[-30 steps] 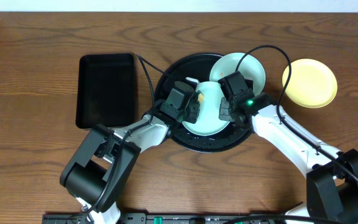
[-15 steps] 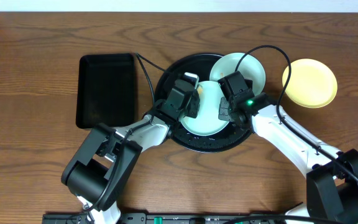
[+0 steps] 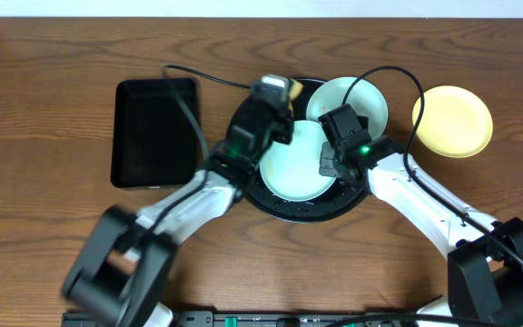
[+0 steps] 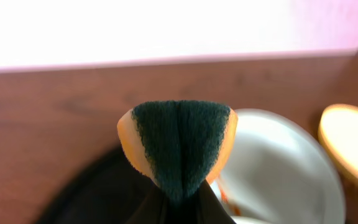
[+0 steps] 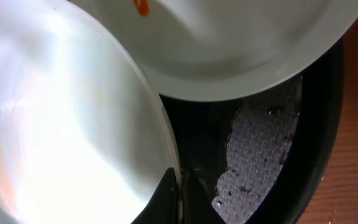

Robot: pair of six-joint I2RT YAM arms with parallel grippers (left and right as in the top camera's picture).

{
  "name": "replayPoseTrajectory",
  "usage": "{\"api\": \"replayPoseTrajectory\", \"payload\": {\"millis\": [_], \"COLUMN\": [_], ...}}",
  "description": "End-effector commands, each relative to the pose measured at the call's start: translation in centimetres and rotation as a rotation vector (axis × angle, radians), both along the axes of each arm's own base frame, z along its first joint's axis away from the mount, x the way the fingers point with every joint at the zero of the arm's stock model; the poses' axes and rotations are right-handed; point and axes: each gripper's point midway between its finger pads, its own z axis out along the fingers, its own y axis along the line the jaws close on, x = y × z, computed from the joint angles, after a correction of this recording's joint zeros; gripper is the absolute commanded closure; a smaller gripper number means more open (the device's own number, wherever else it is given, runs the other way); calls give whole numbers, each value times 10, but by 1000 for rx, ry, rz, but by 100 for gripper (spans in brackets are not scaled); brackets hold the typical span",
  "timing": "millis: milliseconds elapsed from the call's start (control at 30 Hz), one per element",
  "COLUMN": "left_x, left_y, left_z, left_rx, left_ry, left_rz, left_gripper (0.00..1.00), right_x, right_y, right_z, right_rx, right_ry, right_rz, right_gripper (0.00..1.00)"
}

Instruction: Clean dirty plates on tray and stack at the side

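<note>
Orange smear point(image 5: 140, 6) on plate point(image 5: 241, 50) shows wrist-side.

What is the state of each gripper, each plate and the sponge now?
left gripper, shut on sponge
sponge, folded, pinched
right gripper, shut on front plate
front plate, in round tray, rim gripped
back plate, in round tray, orange smear
yellow plate, on table, outside tray
round tray, wet patch
</note>
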Motion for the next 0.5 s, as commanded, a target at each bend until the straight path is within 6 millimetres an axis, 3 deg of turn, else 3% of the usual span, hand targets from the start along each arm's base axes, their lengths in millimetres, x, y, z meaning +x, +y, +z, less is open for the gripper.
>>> {"api": "replayPoseTrajectory", "payload": {"millis": [0, 267, 467], "left_x": [4, -13, -40], "left_y": [43, 149, 197], "left_z": [38, 40, -5], "left_rx": [-2, 12, -84], "left_ry": [-39, 128, 395], "left_rz": [89, 251, 280], "left_gripper": [92, 92, 92], "right_x": [11, 40, 34], "right_y": [-12, -21, -24], "right_z": [18, 91, 149], "right_rx": [-41, -194, -496], "right_ry": [-73, -329, -525], "right_rz": [-27, 47, 87], "right_gripper": [99, 99, 99]}}
